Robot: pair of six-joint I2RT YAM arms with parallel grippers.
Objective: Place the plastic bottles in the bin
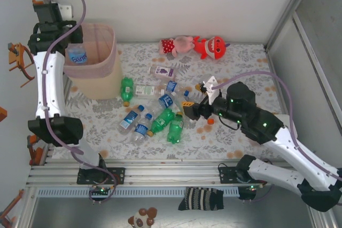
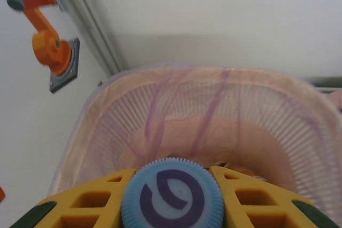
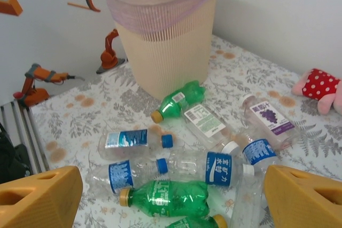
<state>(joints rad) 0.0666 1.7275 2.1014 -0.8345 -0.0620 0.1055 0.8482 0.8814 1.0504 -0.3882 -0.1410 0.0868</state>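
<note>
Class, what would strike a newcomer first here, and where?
The tall pink mesh wastebasket stands far left on the floral table, and the left gripper holds a clear blue-labelled plastic bottle over it. A heap of green and clear plastic bottles lies mid-table beside the open right gripper.

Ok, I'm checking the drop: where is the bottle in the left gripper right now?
Far left in the top view, the blue-labelled bottle hangs in the left gripper over the open bin, its cap between the yellow fingers.

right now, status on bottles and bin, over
Left pincer shut on a blue-capped bottle above the bin. Right pincer open, facing loose bottles. Plush toys apart at far edge.
</note>
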